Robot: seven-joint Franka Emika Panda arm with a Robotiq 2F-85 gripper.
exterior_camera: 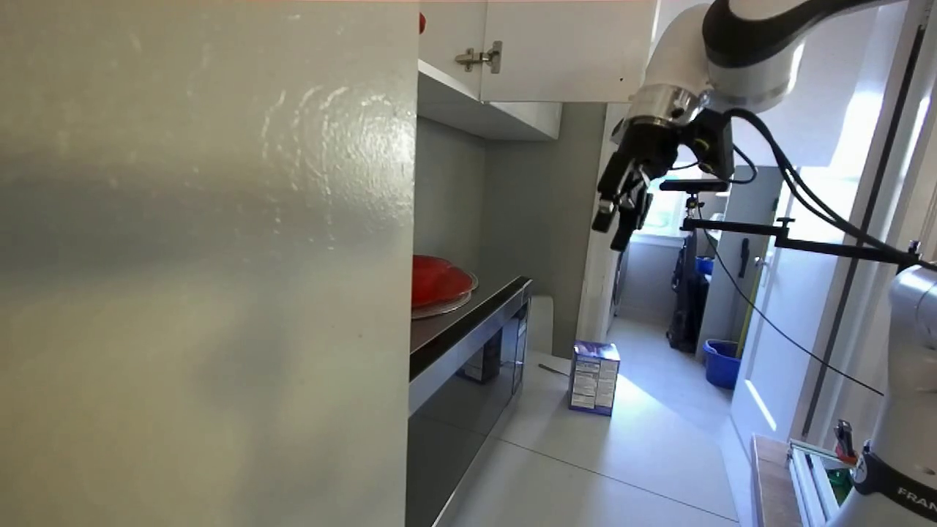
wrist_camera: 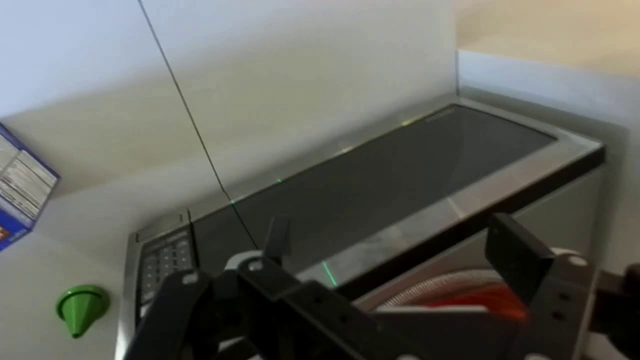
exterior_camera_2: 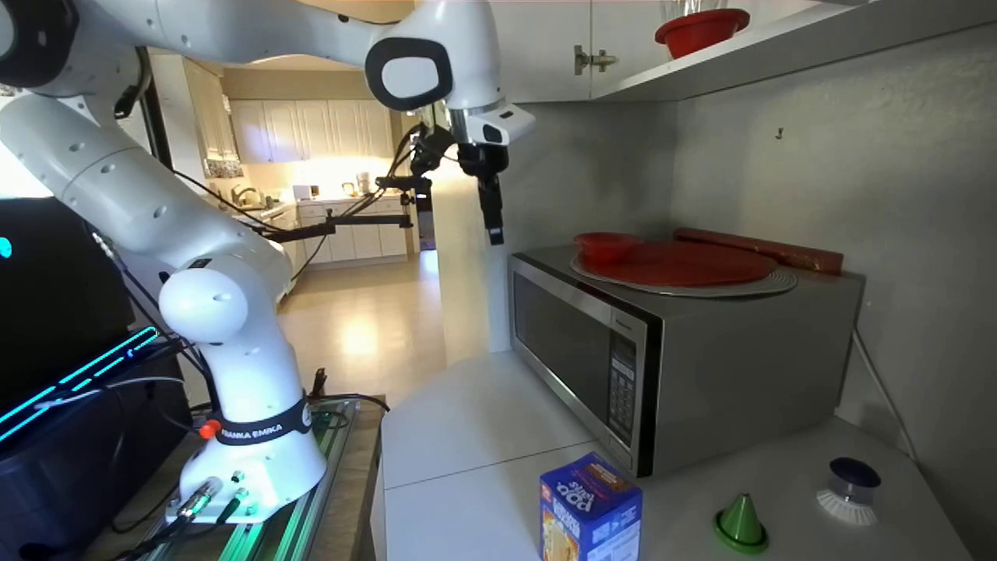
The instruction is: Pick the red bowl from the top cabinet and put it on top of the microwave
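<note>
The top cabinet (exterior_camera_2: pixel 545 47) is white, and its door (exterior_camera: pixel 564 55) stands swung out on a metal hinge. On its shelf sits a red bowl (exterior_camera_2: pixel 701 33), with clear glassware at its rim. Another red bowl (exterior_camera_2: pixel 606 246) rests on the microwave (exterior_camera_2: pixel 748 366), at the edge of a flat red disc (exterior_camera_2: pixel 693 265) on a grey round mat (exterior_camera_2: pixel 748 290). My gripper (exterior_camera: pixel 613 233) points down, high in front of the microwave and below cabinet level. In the wrist view its fingers stand wide apart around nothing, and the gripper (wrist_camera: pixel 396 245) partly hides red on the microwave top.
A blue box (exterior_camera_2: pixel 590 510), a green cone (exterior_camera_2: pixel 741 523) and a brush (exterior_camera_2: pixel 849 492) stand on the white counter. A dark red roll (exterior_camera_2: pixel 767 249) lies along the microwave's back. A pale panel (exterior_camera: pixel 205 263) blocks much of an exterior view.
</note>
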